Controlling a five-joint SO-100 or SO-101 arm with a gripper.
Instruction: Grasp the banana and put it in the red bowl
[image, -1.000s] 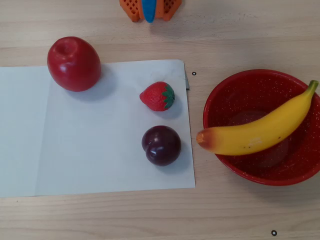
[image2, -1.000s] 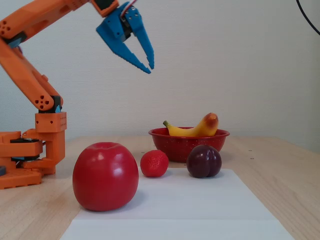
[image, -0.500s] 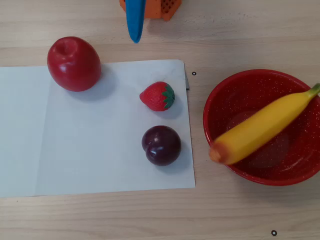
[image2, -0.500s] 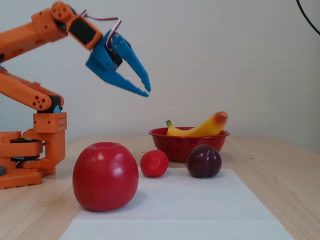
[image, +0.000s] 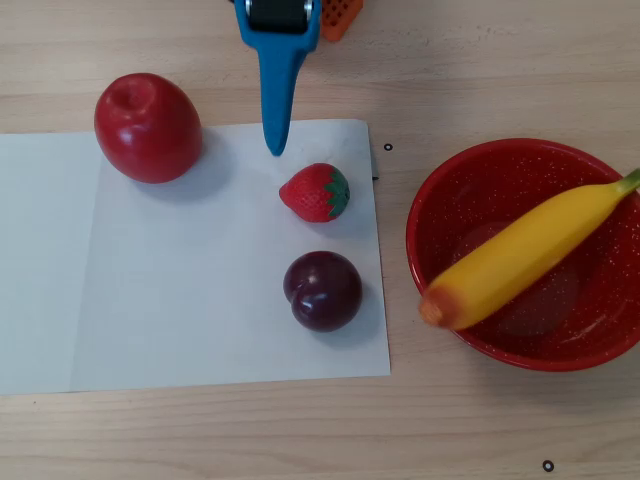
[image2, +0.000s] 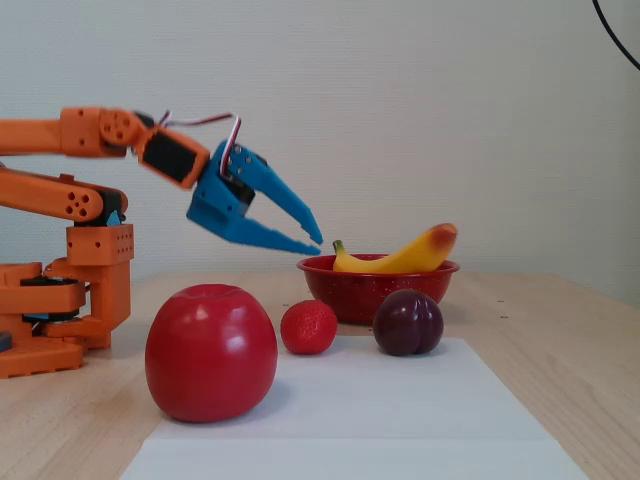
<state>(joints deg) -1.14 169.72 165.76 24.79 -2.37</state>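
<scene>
Yellow and glossy, the long curved toy banana (image: 530, 250) already lies in the large round red speckled bowl (image: 470, 190), slanting across it with its orange-red blunt end propped over the near rim and its greenish stem tip reaching past the far side in the overhead view; in the fixed view it rests on the bowl's edge, the blunt end raised. The blue plastic pincer (image2: 315, 240) on the orange arm (image2: 70, 135) hangs in the air with its jaws apart and nothing between them, well clear of the table and apart from the bowl, which sits ahead of its tips in the fixed view. Just below its tip in the overhead view lies a small red toy strawberry (image: 316, 192), beyond that a dark purple plum (image: 322, 290), and off to the pincer's left in that view a big shiny red apple (image: 147, 127), all on a white paper sheet (image: 200, 300) over the pale wooden table (image: 480, 420). Judging by this, the main work looks finished: the fruit is delivered and released. What may remain is only for the arm to draw away, and the banana's overhanging perch seems slightly prone to tipping.
</scene>
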